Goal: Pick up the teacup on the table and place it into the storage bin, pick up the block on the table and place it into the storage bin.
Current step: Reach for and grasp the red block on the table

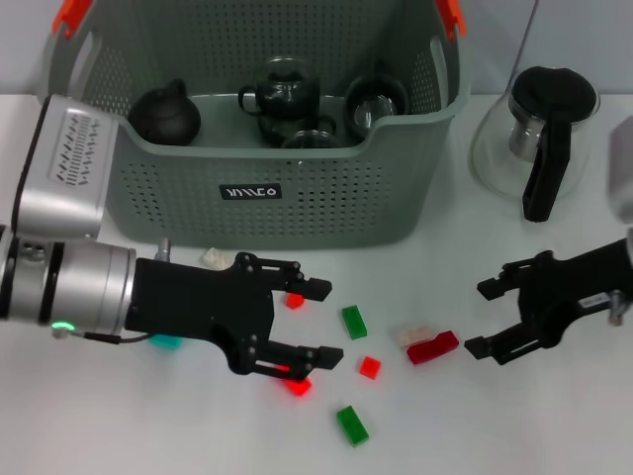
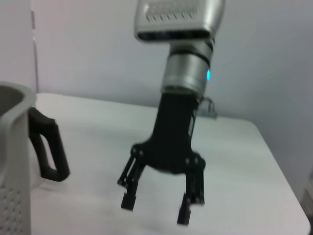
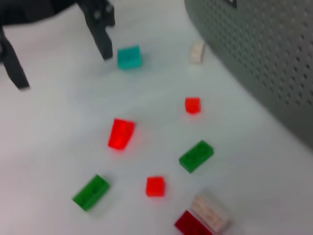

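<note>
Scattered red and green plastic blocks dot the white worktop before the large grey perforated storage bin. Left gripper and right gripper hover low over it, jaws apart, nothing held.

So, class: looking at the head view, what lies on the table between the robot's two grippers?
Between the left gripper and right gripper lie a green block, a small red block and a white block touching a dark red one.

The only lettering in view stands on a small black label fixed to the front wall of the storage bin, low and near the middle of that wall. Its white characters appear upside down in the head view and cannot be read with certainty. No other text, number or brand mark can be read on anything around the bin.
</note>
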